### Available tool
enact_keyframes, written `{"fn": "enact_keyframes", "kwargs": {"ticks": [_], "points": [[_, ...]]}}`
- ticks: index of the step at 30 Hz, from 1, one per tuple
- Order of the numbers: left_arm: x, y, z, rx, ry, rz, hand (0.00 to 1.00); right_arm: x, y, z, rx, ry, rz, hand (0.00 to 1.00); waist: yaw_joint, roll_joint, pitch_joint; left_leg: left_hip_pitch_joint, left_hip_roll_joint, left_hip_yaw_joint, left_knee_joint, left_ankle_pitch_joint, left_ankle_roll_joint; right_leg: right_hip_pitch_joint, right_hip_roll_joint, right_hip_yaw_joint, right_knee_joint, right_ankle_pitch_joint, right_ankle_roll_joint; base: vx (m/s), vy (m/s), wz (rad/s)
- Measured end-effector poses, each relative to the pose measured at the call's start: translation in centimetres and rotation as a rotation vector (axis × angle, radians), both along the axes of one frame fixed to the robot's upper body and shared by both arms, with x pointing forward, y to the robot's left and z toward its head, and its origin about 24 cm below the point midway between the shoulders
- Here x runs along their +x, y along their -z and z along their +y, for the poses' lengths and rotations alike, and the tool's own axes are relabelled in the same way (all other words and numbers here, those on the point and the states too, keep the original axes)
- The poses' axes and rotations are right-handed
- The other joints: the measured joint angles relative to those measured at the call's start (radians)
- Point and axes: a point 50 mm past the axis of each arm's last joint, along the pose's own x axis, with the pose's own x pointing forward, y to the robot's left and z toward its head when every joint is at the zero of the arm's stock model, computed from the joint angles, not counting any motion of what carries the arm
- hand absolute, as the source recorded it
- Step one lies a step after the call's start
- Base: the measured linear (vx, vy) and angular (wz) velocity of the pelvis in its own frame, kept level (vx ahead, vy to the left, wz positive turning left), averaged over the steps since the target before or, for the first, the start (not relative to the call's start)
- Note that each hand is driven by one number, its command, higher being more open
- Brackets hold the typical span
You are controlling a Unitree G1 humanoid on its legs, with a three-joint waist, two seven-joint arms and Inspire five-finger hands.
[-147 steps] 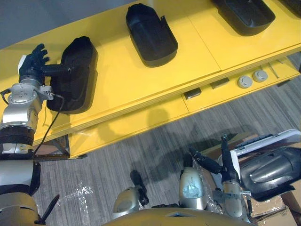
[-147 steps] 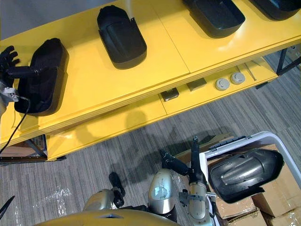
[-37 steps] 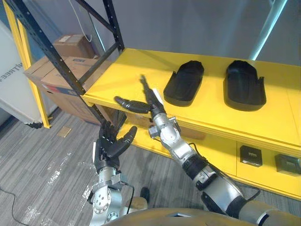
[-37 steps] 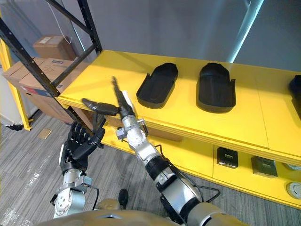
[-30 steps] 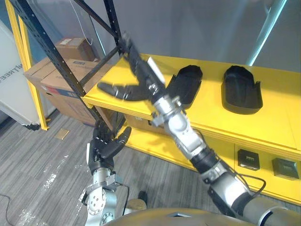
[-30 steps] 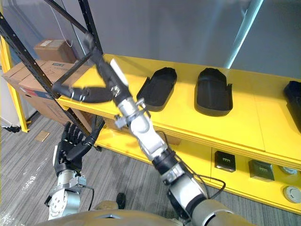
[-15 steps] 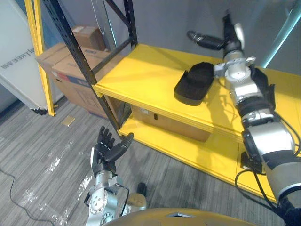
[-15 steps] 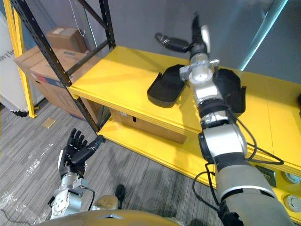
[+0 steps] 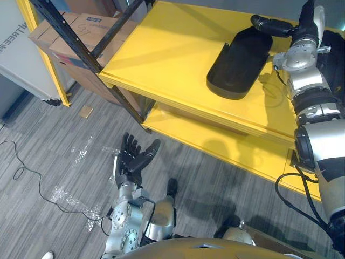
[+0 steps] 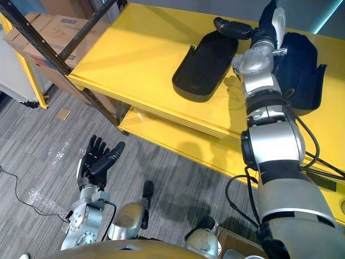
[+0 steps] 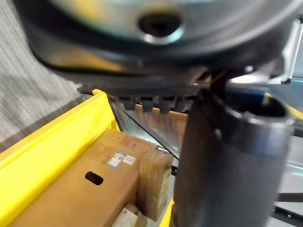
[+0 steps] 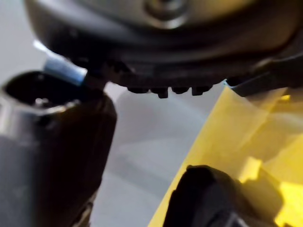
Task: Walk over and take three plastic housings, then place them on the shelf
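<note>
left hand (image 10: 97, 162) low over floor, fingers spread, empty | shelf (image 10: 135, 48) carries plastic housing (image 10: 205, 67) and second housing (image 10: 302, 75) | right hand (image 10: 261, 33) above them, fingers straight, empty | third housing's placement unconfirmed

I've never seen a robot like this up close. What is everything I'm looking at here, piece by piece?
plastic housings: two, black, side by side on the shelf's top deck
shelf: one, yellow, two decks, ahead of the robot
rack struts: two, black, crossing at the shelf's left end
cardboard boxes: at least two, brown, behind those struts
white panel: one, far left
tan scrap: one, on the grey carpet near the shelf's corner
plastic film scraps: several, clear, on the carpet
left hand: dark, open, low over the carpet
right hand: dark, open, raised over one housing's far end
</note>
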Motion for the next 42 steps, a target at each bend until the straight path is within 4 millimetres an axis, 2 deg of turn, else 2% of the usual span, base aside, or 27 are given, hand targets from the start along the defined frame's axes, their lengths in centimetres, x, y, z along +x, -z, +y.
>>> {"fn": "enact_keyframes", "kwargs": {"ticks": [3, 6, 13, 27, 37, 42], "points": [[0.0, -0.2, -0.2, -0.007, 0.008, -0.008, 1.00, 0.1, -0.7, 0.2, -0.002, -0.020, 0.012, 1.00, 0.001, 0.011, 0.012, -0.001, 0.001, 0.000, 0.000, 0.004, -0.002, -0.029, -0.017, 0.011, 0.062, -0.032, -0.005, -0.06, -0.029, -0.03], [0.0, -0.3, -0.2, -0.028, 0.002, -0.014, 1.00, 0.2, -0.7, 0.2, -0.001, -0.039, 0.029, 1.00, 0.011, 0.013, 0.012, -0.001, -0.002, 0.000, 0.000, 0.008, -0.004, -0.057, -0.039, 0.024, 0.124, -0.070, -0.009, -0.07, -0.029, -0.04], [0.1, -0.5, -0.3, -0.045, 0.008, -0.013, 1.00, 0.5, -1.0, 0.9, -0.022, -0.132, 0.081, 1.00, 0.016, 0.023, 0.024, -0.001, -0.011, -0.004, 0.000, 0.016, -0.007, -0.079, -0.069, 0.026, 0.197, -0.106, -0.016, -0.05, -0.023, 0.03], [-0.2, -0.8, -0.2, -0.049, -0.003, 0.000, 1.00, 0.8, -0.3, 1.7, -0.067, -0.222, 0.208, 1.00, 0.019, 0.023, 0.025, 0.011, -0.010, 0.003, -0.001, 0.016, -0.008, -0.078, -0.074, 0.033, 0.215, -0.107, -0.015, -0.01, -0.007, -0.01], [-0.2, -0.8, -0.2, -0.049, -0.003, 0.000, 1.00, 0.9, -0.2, 2.0, -0.101, -0.222, 0.217, 1.00, 0.020, 0.023, 0.025, 0.011, -0.009, 0.003, -0.001, 0.016, -0.008, -0.078, -0.074, 0.033, 0.216, -0.106, -0.015, 0.00, 0.000, 0.00], [-0.2, -0.8, -0.2, -0.049, -0.003, 0.000, 1.00, 0.9, -0.6, 2.2, -0.111, -0.179, 0.140, 1.00, 0.020, 0.023, 0.025, 0.011, -0.009, 0.003, -0.001, 0.016, -0.008, -0.078, -0.074, 0.032, 0.215, -0.106, -0.015, 0.00, 0.000, 0.00]]}}
